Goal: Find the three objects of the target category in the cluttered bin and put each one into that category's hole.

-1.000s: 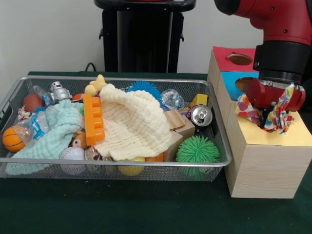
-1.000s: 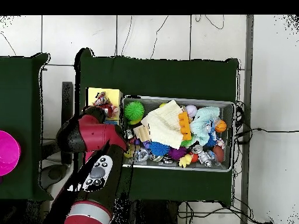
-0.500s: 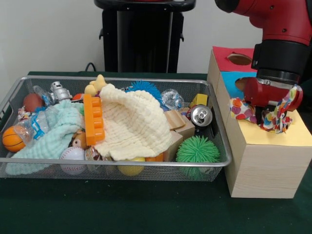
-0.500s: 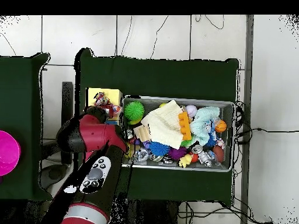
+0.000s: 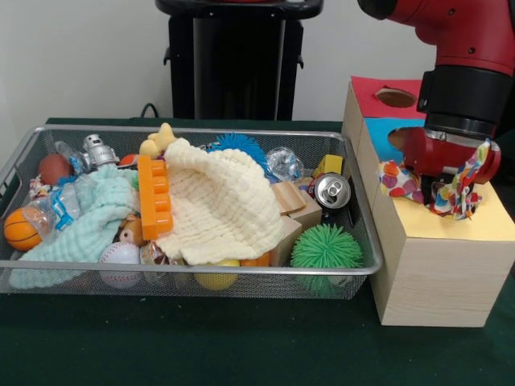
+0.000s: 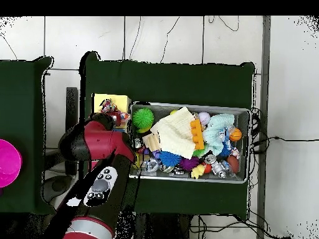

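My gripper (image 5: 441,191) hangs over the yellow top (image 5: 483,227) of the wooden sorting box, shut on a polka-dot cloth (image 5: 402,182) that drapes round it and hides the fingers. The cloth's lower folds sit in the yellow panel's hole. Behind it lie the blue section (image 5: 376,129) and the red section (image 5: 372,87), each with a round hole. From above, the cloth (image 6: 112,112) shows at the yellow panel's (image 6: 112,99) edge beside the arm. A cream cloth (image 5: 221,205) and a mint cloth (image 5: 88,221) lie in the wire bin (image 5: 201,272).
The bin also holds a green spiky ball (image 5: 325,248), a drink can (image 5: 331,191), an orange block (image 5: 154,197), a small basketball (image 5: 19,229), a baseball (image 5: 119,256) and wooden blocks (image 5: 294,205). A pink disc (image 6: 7,163) lies at the overhead view's left edge.
The gripper has shifted slightly with the polka-dot cloth, and the cloth's left end has swung a little toward the bin. The bin's contents have not moved.
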{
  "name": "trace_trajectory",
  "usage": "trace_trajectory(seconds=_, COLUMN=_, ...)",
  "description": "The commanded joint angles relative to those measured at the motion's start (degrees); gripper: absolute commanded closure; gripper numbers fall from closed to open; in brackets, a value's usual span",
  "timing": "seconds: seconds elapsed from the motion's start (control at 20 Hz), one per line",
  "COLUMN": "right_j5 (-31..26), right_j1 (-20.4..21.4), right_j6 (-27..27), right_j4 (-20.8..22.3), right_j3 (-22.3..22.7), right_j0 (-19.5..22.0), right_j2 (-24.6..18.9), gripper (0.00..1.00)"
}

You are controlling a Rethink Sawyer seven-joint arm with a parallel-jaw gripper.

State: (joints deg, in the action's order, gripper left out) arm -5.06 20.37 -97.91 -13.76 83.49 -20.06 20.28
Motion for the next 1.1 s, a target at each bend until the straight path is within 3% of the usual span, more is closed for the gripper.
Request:
trace_trajectory(seconds=0.05, right_j5=-15.3, right_j1=-2.3, right_j6=-10.0, right_j4=-1.6, right_j3=2.1, right_j0=0.4, right_j2=-3.4, gripper=0.00)
trace_trajectory(seconds=0.4, right_j5=-22.3, right_j1=-3.2, right_j6=-10.3, right_j4=-2.4, right_j3=-0.3, right_j0=0.0, right_j2=-2.2, gripper=0.00)
trace_trajectory(seconds=0.45, right_j5=-22.6, right_j1=-3.3, right_j6=-10.4, right_j4=-2.3, right_j3=-0.6, right_j0=0.0, right_j2=-2.1, gripper=1.00)
trace_trajectory(seconds=1.1, right_j5=-20.5, right_j1=-2.2, right_j6=-10.1, right_j4=-1.7, right_j3=0.5, right_j0=0.6, right_j2=-3.4, gripper=1.00)
